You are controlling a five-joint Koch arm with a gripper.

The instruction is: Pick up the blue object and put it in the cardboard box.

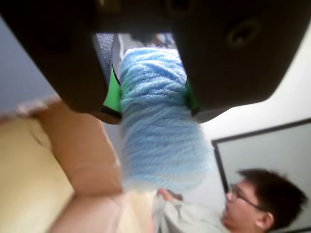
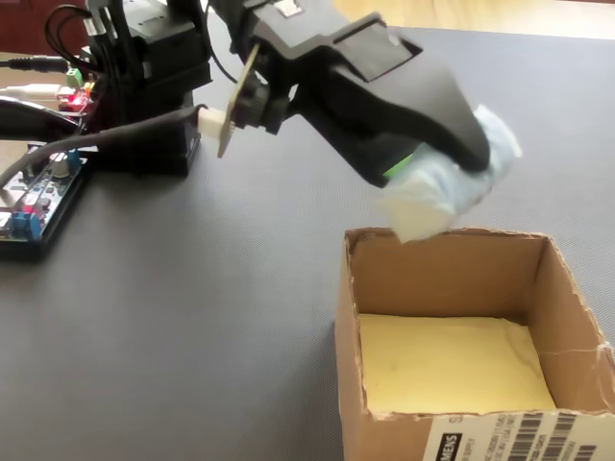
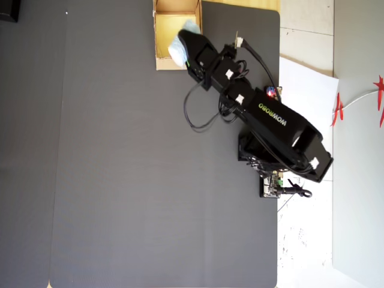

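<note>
The blue object [image 1: 160,131] is a pale blue yarn roll, held between the green-padded jaws of my gripper [image 1: 151,97], which is shut on it. In the fixed view the gripper [image 2: 444,178] holds the roll [image 2: 437,197] in the air just above the far wall of the cardboard box [image 2: 437,254]. The box's yellowish floor shows below. From overhead, the roll [image 3: 179,43] hangs over the box [image 3: 161,30] near its right wall at the mat's top edge. In the wrist view the box wall [image 1: 82,145] is at lower left.
The arm's base [image 3: 282,156] stands at the dark mat's right edge, with cables and a circuit board [image 2: 34,197] beside it. A person's head [image 1: 262,199] shows in the wrist view. White paper [image 3: 306,90] lies right of the mat.
</note>
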